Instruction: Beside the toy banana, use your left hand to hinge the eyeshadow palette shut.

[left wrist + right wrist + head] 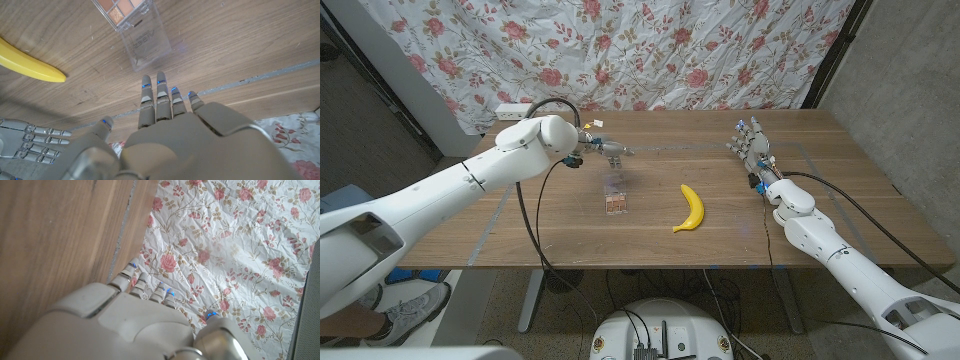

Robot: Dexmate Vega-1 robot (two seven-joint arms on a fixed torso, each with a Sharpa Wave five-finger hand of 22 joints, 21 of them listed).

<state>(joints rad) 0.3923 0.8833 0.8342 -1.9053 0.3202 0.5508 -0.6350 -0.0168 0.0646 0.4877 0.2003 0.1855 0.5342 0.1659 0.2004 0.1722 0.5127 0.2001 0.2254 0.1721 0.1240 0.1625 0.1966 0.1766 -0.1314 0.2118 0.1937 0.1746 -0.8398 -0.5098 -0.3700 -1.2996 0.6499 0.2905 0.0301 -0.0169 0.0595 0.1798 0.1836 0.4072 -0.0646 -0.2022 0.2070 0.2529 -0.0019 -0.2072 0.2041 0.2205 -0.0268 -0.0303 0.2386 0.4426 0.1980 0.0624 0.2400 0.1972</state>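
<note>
Eyeshadow palette (pixel 615 203): lies open on the wooden table (pixel 720 235), near the middle, with the toy banana (pixel 691 208) just beside it on the robot's right, the two apart. In your left wrist view the palette (pixel 132 25) shows a tray of orange and tan pans with a clear lid folded out flat toward the hand; lettering on the lid is too faint to read.

Toy banana: yellow, curved, lying on its side; its tip (pixel 30 66) shows in the left wrist view, well apart from the fingers.

Left hand (pixel 605 148): your left arm reaches in from the left, and the hand hangs over the table beyond the palette, on the far side from the robot. Its fingers (pixel 160 95) are stretched out straight and close together, pointing at the clear lid; they hold nothing, and whether the tips touch the lid you cannot tell from these views.

Right hand (pixel 753 145): stands near the table's far right part, fingers extended and slightly apart, empty, well apart from the banana. It also shows at the left wrist view's edge (pixel 30 140).

Backdrop: floral cloth (pixel 650 50) hangs behind the table; a white power strip (pixel 513 109) sits at the far left edge.
</note>
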